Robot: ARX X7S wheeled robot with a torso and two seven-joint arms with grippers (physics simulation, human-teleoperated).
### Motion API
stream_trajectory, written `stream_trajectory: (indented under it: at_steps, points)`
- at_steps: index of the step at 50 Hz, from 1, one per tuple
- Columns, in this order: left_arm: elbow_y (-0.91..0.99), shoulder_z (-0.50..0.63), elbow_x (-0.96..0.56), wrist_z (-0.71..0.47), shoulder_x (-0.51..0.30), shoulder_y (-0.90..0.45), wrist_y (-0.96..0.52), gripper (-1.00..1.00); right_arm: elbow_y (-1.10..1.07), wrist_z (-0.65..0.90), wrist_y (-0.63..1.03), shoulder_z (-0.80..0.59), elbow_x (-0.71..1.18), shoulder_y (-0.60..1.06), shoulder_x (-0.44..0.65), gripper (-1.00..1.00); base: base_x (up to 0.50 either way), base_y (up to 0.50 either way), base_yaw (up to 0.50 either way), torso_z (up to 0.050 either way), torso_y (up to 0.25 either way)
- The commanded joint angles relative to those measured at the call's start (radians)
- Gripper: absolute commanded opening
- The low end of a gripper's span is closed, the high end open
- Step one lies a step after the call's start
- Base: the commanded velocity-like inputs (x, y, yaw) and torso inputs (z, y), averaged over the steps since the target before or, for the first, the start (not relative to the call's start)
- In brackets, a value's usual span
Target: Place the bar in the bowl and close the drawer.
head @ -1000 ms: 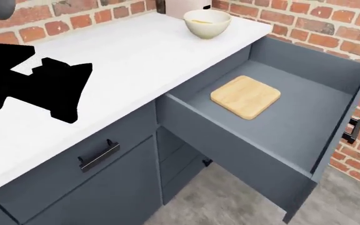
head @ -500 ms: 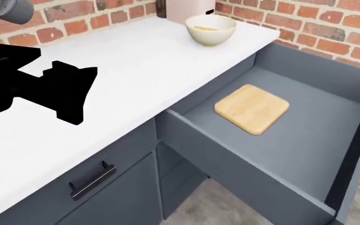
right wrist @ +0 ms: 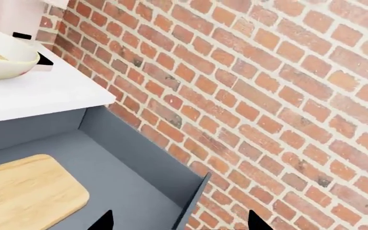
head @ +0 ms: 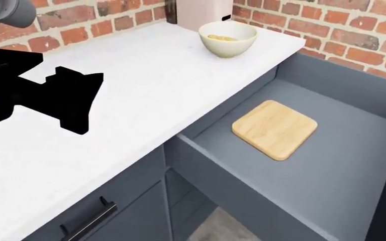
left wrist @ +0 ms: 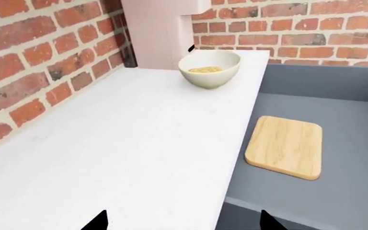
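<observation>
Left wrist – counter: the white countertop (left wrist: pixel 139 143) is bare from the brick wall (left wrist: pixel 37 62) to its drawer-side edge.
Left wrist – bowl: the bowl (left wrist: pixel 210 69) sits near the counter's far corner, the bar (left wrist: pixel 204 70) lying inside it.
Left wrist – jaws: the left gripper (left wrist: pixel 180 223) shows two dark tips set well apart, nothing between.
Head – drawer: the drawer (head: pixel 354 165) stands pulled out; a cutting board (head: pixel 275 128) lies near its inner edge, the grey floor otherwise free.
Head – arm: the left gripper hangs over the counter's left part, above the front edge.
Right wrist – jaws: the right gripper (right wrist: pixel 180 223) tips are spread over the drawer's corner by the wall.
</observation>
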Motion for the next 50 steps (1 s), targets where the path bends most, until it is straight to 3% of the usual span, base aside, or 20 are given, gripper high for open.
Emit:
stream_trajectory:
  at_steps: [1, 8, 29, 50]
  points:
    - [0.003, 0.001, 0.007, 0.006, -0.006, 0.006, 0.006, 1.0, 0.067, 0.0, 0.0, -0.004, 0.076, 0.086, 0.092, 1.0, 0.0, 0.0, 0.0, 0.0, 0.0]
    - [-0.001, 0.0, 0.013, 0.014, -0.008, 0.004, 0.005, 1.0, 0.08, 0.0, 0.0, -0.012, 0.1, 0.095, 0.108, 1.0, -0.02, 0.02, -0.08, 0.0, 0.0]
    - [0.003, 0.003, 0.024, 0.025, -0.014, 0.009, 0.011, 1.0, 0.041, 0.0, 0.0, 0.031, 0.201, 0.05, 0.148, 1.0, -0.12, 0.15, -0.5, 0.0, 0.0]
    - [0.009, 0.006, 0.028, 0.034, -0.013, -0.002, 0.016, 1.0, -0.009, 0.0, 0.0, 0.057, 0.179, -0.04, 0.082, 1.0, -0.09, 0.15, -0.5, 0.0, 0.0]
